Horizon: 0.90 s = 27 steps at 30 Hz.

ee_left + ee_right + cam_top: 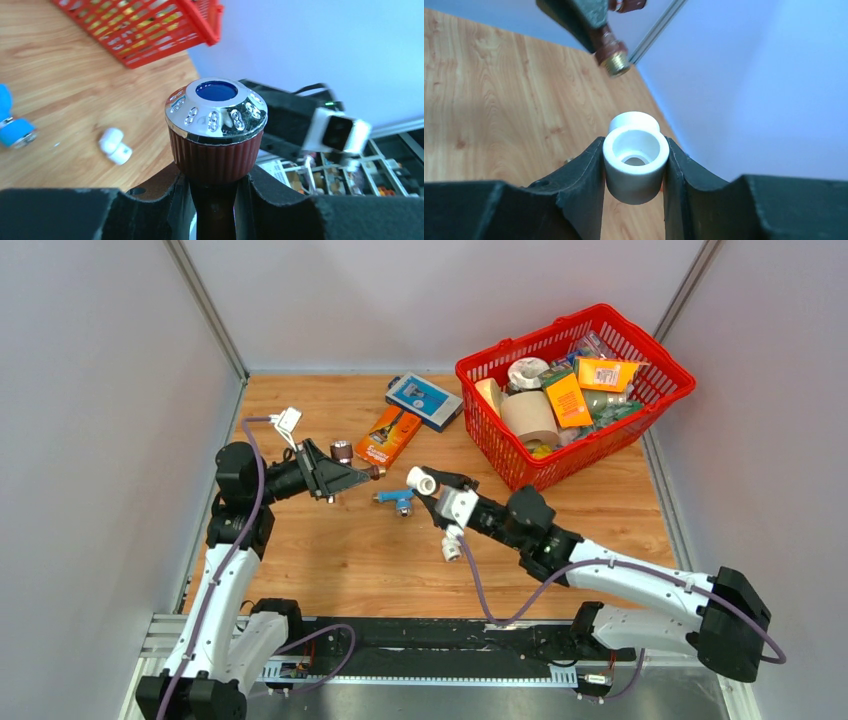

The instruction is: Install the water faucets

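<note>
My left gripper [348,478] is shut on the dark brown faucet [360,474], held above the table with its brass threaded end [378,472] pointing right. The left wrist view shows its ribbed knob with a chrome cap [216,130] above the shut gripper [215,200]. My right gripper [432,488] is shut on a white elbow fitting [423,481], whose open socket [635,160] faces the brown faucet's threaded end [614,56], a short gap apart. The light blue faucet [397,499] lies on the table between the grippers, and also shows in the left wrist view [12,129].
A second white elbow fitting [452,545] lies on the table under the right arm and shows in the left wrist view [115,146]. A red basket [480,390] full of items stands at the back right. An orange packet [388,435] and a blue box [425,400] lie behind the grippers.
</note>
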Each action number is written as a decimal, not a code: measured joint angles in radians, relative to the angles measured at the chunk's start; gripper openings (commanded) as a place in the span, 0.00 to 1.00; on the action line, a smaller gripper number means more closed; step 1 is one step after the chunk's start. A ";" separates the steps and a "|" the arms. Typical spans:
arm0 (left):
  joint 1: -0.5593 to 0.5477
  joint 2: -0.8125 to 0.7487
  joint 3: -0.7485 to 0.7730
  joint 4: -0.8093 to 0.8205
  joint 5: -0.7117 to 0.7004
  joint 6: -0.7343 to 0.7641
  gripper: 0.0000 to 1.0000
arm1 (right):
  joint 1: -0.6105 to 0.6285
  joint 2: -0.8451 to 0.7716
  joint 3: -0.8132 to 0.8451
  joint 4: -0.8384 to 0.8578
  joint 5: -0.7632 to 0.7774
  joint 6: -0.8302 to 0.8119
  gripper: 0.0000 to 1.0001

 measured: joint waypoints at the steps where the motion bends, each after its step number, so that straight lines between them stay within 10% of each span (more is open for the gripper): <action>1: 0.000 0.001 0.000 0.047 0.020 -0.046 0.00 | 0.000 -0.023 -0.069 0.096 -0.013 -0.028 0.00; 14: 0.001 0.059 0.059 0.243 0.203 -0.351 0.00 | -0.014 -0.054 -0.246 0.657 -0.229 -0.377 0.00; 27: 0.001 0.122 0.210 0.165 0.281 -0.349 0.00 | -0.119 -0.013 0.058 0.208 -0.537 -0.778 0.00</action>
